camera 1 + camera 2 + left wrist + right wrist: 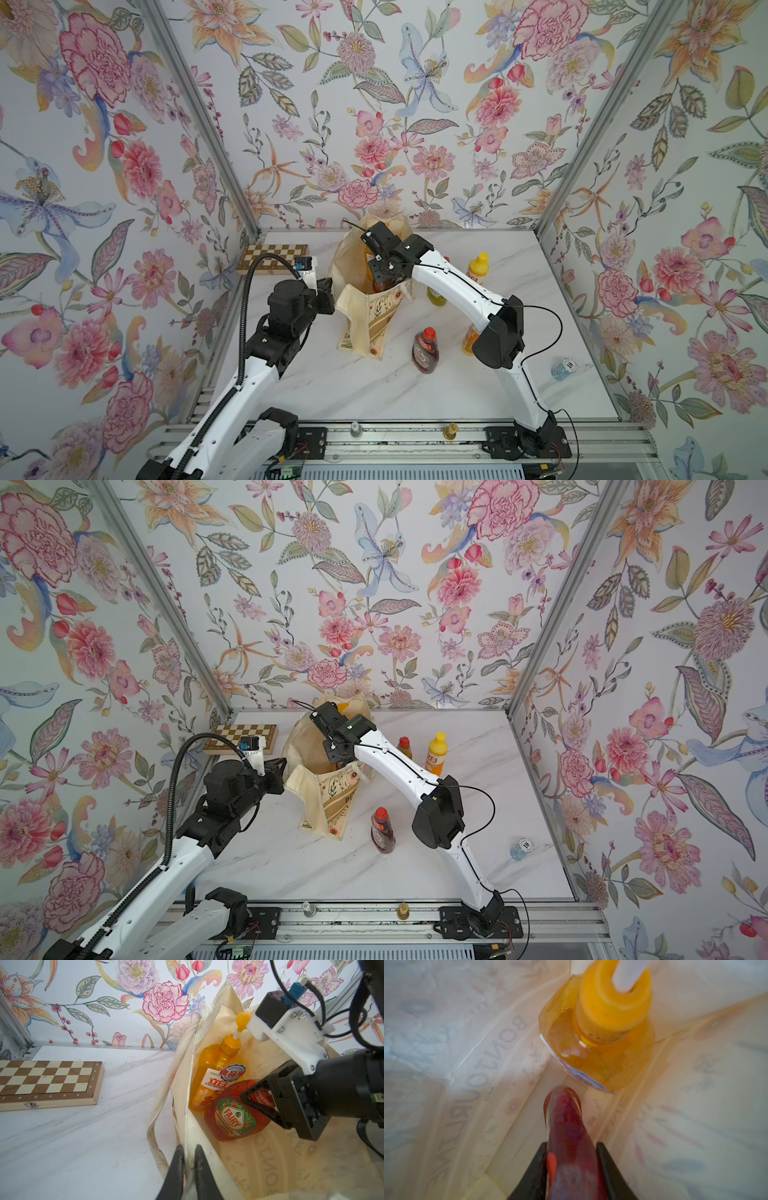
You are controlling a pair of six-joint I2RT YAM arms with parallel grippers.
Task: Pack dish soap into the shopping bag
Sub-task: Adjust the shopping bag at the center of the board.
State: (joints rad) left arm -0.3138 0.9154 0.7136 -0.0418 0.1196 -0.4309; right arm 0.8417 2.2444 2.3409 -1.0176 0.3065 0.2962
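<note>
My left fingers (189, 1148) are pinched almost shut on the rim of the bag (351, 266), with a thin fold of canvas between them. The cloth is soft and limp and sags wherever nothing props it. I judge the hem the right place to hold: it is doubled, it grips well, and a light outward pull should keep the mouth spread. Inside, the pump bottle (212, 1068) stands against the far wall. Just beside it is the red bottle (232, 1118), tilted and well down in the bag. My right fingers (571, 1147) are closed across its narrow upper part near the cap. Whether its base rests on the bag's floor I cannot tell. It looks full, so probably heavy for its size, with smooth, slightly yielding plastic sides. Held this high it could swing or slide through my hold, so I would let go only once it is low and steady. Further right, out on the surface (374, 386), stand a second red bottle (425, 353), a green bottle (404, 748), a yellow bottle (436, 754) and an orange one (468, 343), half hidden behind my right arm. All four are upright. Each looks best taken at the neck under the cap, where the shoulder would stop it slipping.
</note>
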